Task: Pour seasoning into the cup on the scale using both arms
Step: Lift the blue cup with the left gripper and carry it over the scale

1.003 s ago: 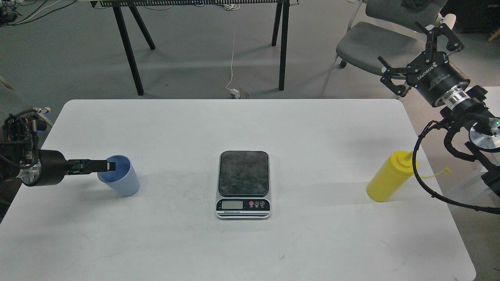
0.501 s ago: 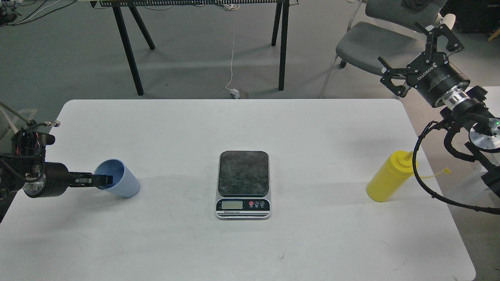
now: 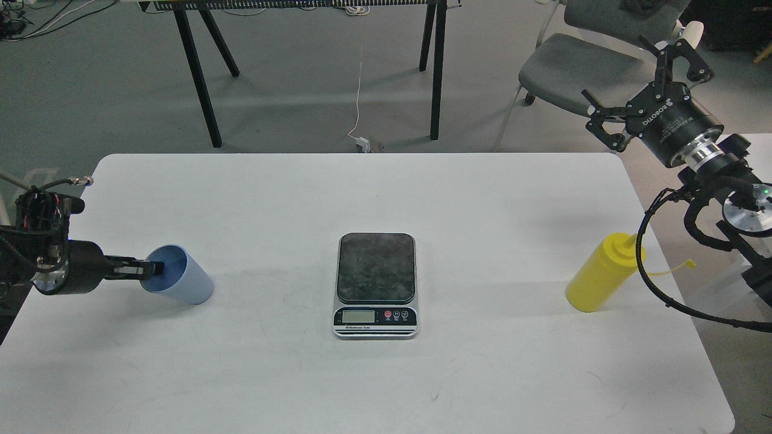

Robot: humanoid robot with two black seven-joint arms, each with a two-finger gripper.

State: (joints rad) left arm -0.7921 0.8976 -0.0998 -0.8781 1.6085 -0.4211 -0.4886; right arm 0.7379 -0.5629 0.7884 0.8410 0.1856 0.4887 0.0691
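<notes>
- Presently the cup point(image 3: 179, 283) is near the table's point(image 3: 241, 199) left edge, standing with its mouth facing up and its base down on the white top.
- At the left edge, the left gripper point(image 3: 151, 270) reaches in level, its tip at the cup's rim; the jaws pinch the rim.
- The scale point(image 3: 376, 285) lies flat at the middle of the table, a little toward the near edge, its dark platform bare and its display and buttons facing the near edge.
- Near the right edge, the seasoning point(image 3: 603, 273) stands on the table, well apart from the scale, its yellow strap sticking out past the edge.
- Beyond the far right corner, the right gripper point(image 3: 638, 78) hangs in the air above the floor, its jaws spread wide and holding nothing.
</notes>
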